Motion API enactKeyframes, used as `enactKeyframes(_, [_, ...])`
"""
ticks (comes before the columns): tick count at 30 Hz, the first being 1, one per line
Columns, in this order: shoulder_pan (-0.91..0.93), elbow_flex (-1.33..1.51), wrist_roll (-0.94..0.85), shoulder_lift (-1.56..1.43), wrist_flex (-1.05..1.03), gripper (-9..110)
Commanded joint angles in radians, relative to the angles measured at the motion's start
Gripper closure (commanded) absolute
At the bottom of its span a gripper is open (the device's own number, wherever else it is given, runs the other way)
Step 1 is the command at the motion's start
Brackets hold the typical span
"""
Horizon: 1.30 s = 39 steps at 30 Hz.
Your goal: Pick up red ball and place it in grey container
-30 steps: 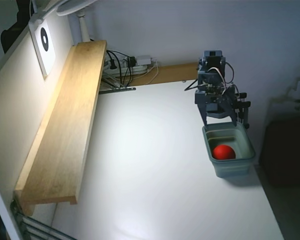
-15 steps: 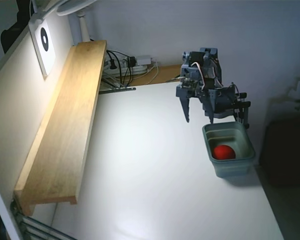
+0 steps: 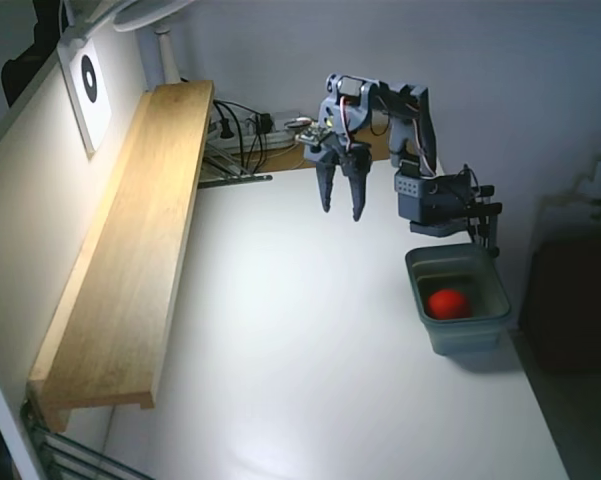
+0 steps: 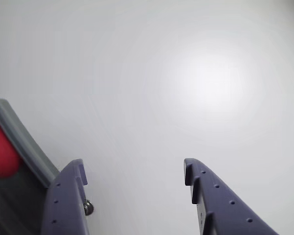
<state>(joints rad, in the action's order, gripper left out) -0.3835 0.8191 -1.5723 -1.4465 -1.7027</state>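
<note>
The red ball [image 3: 448, 302] lies inside the grey container [image 3: 492, 312] at the right edge of the white table in the fixed view. The wrist view shows the same ball [image 4: 0, 152] behind the container's rim [image 4: 24, 147] at the far left. My gripper [image 3: 341, 212] hangs in the air above the table, well to the left of the container and farther back. Its two blue fingers point down, apart, with nothing between them. In the wrist view the gripper [image 4: 135, 171] is open over bare white table.
A long wooden shelf [image 3: 130, 240] runs along the left wall. A power strip with cables [image 3: 255, 130] lies at the back of the table. The arm's base [image 3: 440, 205] stands just behind the container. A lamp glare spot [image 4: 210, 83] shows on the table.
The arm has swung from directly over the container to the left and up, ending over the table's back middle. The ball stayed in the container.
</note>
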Motion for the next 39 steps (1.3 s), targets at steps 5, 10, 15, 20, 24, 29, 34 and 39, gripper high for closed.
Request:
enactKeyframes(5, [0.184,0.092,0.002,-0.168,-0.018,84])
enactKeyframes(10, [0.305,0.160,0.002,-0.246,-0.022,88])
enactKeyframes(15, [0.421,0.226,0.002,-0.321,-0.026,91])
enactKeyframes(20, [0.539,0.294,0.002,-0.397,-0.030,94])
enactKeyframes(24, [0.617,0.338,0.002,-0.448,-0.033,96])
enactKeyframes(29, [0.716,0.395,0.002,-0.512,-0.036,99])
enactKeyframes(34, [0.792,0.438,0.002,-0.560,-0.039,101])
enactKeyframes(39, [0.851,0.471,0.002,-0.599,-0.041,103])
